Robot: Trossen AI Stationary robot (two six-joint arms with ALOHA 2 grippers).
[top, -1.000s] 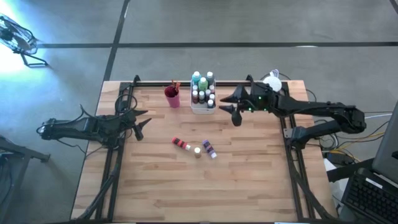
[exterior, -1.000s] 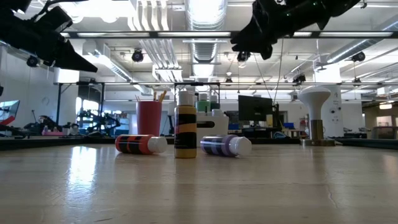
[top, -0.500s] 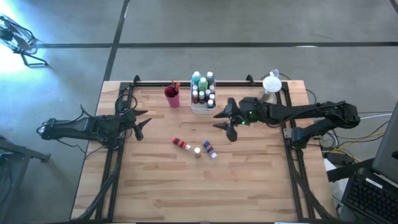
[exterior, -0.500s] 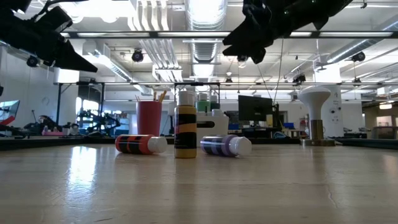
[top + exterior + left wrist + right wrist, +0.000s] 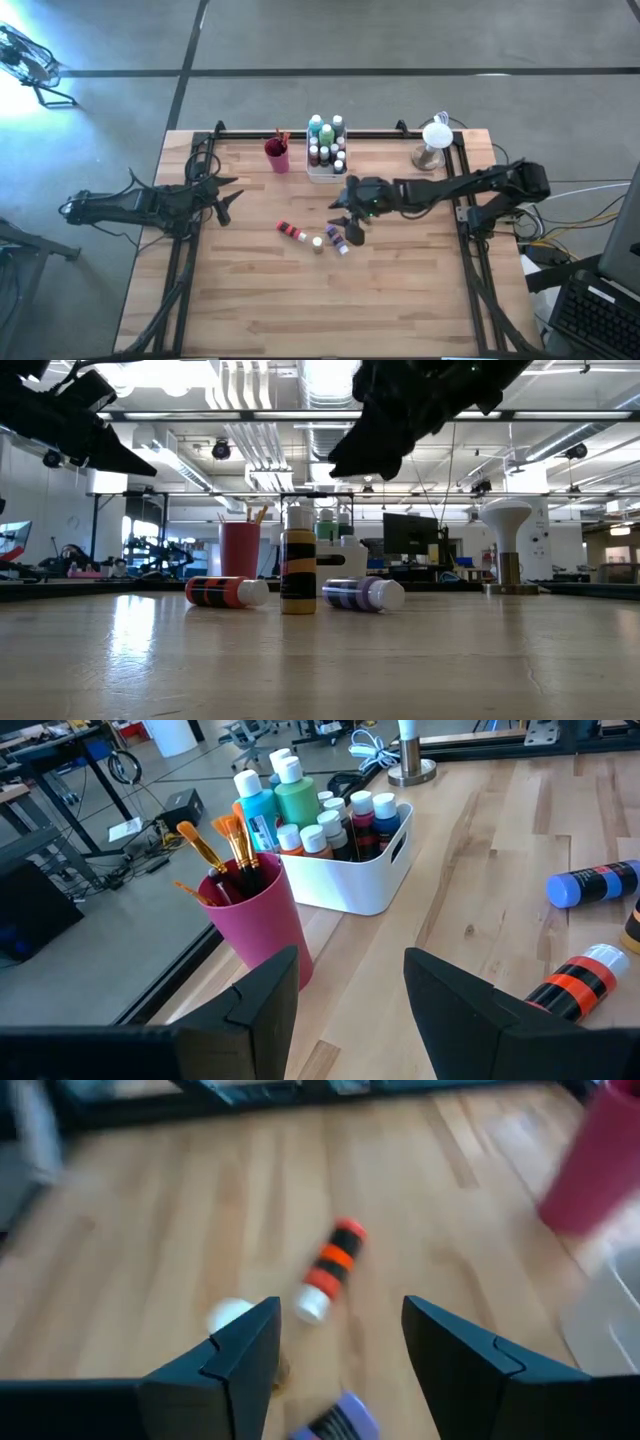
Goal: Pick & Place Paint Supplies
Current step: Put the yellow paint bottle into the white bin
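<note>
Reaching out over mid-table, our right gripper (image 5: 348,215) hangs with its fingers spread and empty, just above and beside the purple bottle (image 5: 337,239), which lies on its side on the wood. From the gripper the bottle sits slightly toward the table's front edge and our left; its long axis runs diagonally in the overhead view, the white cap at the end nearer the front edge. Next to it stand the brown-striped bottle (image 5: 297,572) (upright, white cap showing from above) and, farther left, the red bottle (image 5: 290,231), also lying down. In the low view the three make a row: red, upright brown, purple. The right arm is plainly the nearer one; our left gripper (image 5: 228,197) waits well apart at the table's left side, fingers parted and holding nothing.

Behind the loose bottles the white tray (image 5: 391,867) already carries a crowd of bottles, and the magenta cup (image 5: 255,925) beside it holds the paintbrushes (image 5: 226,843).

Against the picture a second ago, the right arm has swung away from the tray's right flank and come forward and down toward the purple bottle, its fingers wider than before. The left arm and all three loose bottles have not moved.
</note>
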